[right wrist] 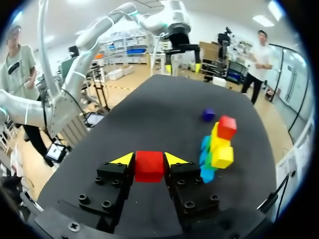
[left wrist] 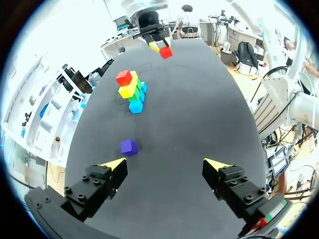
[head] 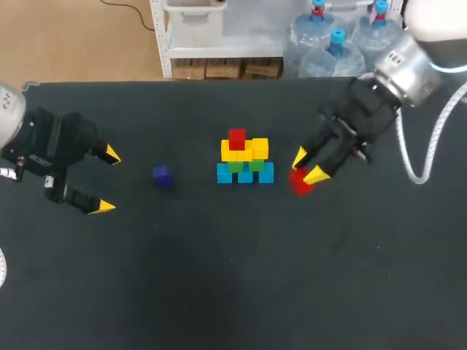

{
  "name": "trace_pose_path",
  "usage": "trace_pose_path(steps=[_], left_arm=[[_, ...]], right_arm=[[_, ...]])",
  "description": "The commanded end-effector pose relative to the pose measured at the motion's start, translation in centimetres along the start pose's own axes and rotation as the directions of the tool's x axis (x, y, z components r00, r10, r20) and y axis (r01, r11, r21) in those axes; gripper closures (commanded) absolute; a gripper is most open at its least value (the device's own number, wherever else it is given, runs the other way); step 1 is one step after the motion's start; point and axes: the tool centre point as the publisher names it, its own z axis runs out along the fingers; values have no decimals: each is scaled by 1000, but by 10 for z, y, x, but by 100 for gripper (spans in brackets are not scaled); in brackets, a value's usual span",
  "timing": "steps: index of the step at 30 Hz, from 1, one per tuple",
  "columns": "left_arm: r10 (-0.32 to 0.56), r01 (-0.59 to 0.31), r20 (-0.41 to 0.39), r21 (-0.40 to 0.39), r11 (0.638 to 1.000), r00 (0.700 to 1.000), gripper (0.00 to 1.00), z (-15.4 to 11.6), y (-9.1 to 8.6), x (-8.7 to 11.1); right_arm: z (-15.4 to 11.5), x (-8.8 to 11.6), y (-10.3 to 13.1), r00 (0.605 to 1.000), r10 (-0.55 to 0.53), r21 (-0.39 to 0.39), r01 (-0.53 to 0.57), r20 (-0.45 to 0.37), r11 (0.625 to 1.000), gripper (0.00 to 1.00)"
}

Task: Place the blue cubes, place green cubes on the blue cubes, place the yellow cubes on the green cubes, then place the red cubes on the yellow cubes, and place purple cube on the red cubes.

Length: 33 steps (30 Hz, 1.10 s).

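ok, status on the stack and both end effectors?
Right end effector shut on red cube, beside the stack. Left end effector open, empty. Other red cube already on top; purple cube loose on table. Nothing blocking the stack.

In the head view the red cube (head: 298, 184) at the right pincer (head: 307, 165) is blurred and half covered by its yellow tips. The green cubes (head: 245, 165) show only as small parts under the yellow cubes (head: 245, 151). The left arm (head: 9, 109) is cut off at the edge. In the right wrist view the blue cubes (right wrist: 206, 174) are mostly hidden behind the yellow ones.
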Motion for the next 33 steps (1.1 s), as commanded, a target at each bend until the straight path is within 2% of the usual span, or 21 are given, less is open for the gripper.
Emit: trace_pose_path(steps=[1, 6, 16, 28, 33], left_arm=[[5, -5, 9, -2, 1000, 1000, 0, 0, 0, 2], [5, -5, 9, -2, 1000, 1000, 0, 0, 0, 2], [5, -5, 9, -2, 1000, 1000, 0, 0, 0, 2], [5, -5, 9, -2, 1000, 1000, 0, 0, 0, 2], [5, -5, 9, -2, 1000, 1000, 0, 0, 0, 2]], right_arm=[[-13, -8, 5, 1000, 5, 192, -8, 17, 981, 100], [-26, -13, -6, 999, 17, 304, -28, 37, 952, 100], [-42, -19, -24, 999, 30, 414, -37, 24, 910, 100], [-47, -26, -51, 999, 31, 487, -44, 35, 873, 100], [-37, -30, -65, 999, 25, 474, -42, 42, 879, 100]])
